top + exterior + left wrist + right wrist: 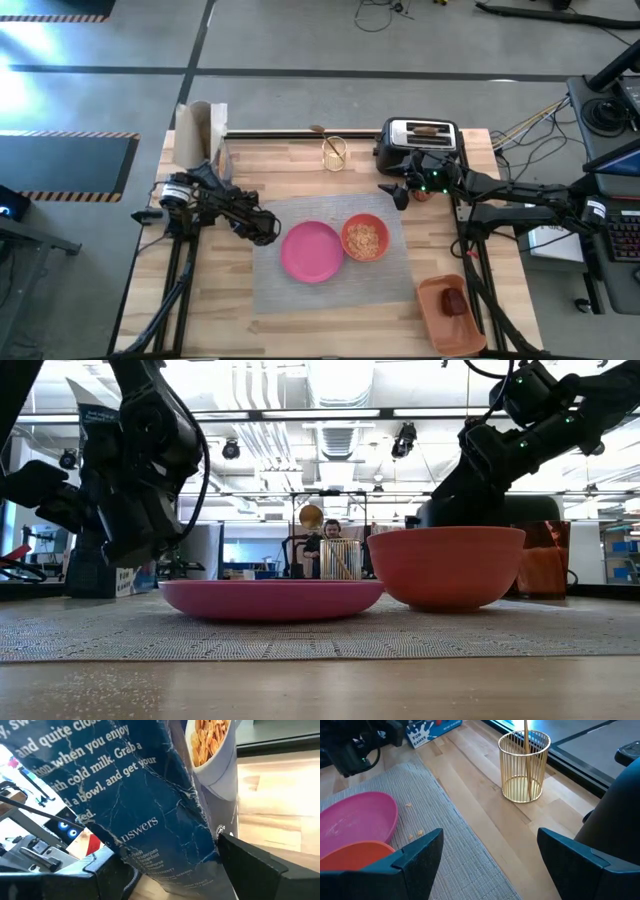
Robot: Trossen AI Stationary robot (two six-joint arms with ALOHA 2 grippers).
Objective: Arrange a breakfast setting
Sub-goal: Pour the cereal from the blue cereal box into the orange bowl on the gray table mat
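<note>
A round pink plate (312, 250) and an orange bowl (365, 238) holding cereal sit on the grey placemat (330, 295). A thin wooden utensil (526, 750) stands in a gold wire holder (335, 151) at the far edge. A blue cereal box (203, 135) stands at the far left corner. My left gripper (160, 870) is open right at the box (150, 805), one finger on each side of it. My right gripper (490, 855) is open and empty above the bare wood (400, 190) beside the toaster. The cup is partly hidden under my right gripper. My left gripper stands with its open fingers on either side of the cereal box's lower part (200, 855). One fingertip (235, 850) lies at the box's creased edge. I cannot tell whether it touches the box.
A black-and-silver toaster (420, 140) stands at the far right with something brown in a slot. An orange tray (450, 312) at the near right corner holds a dark red-brown thing (455, 300). Loose cereal crumbs (415, 834) lie on the placemat.
</note>
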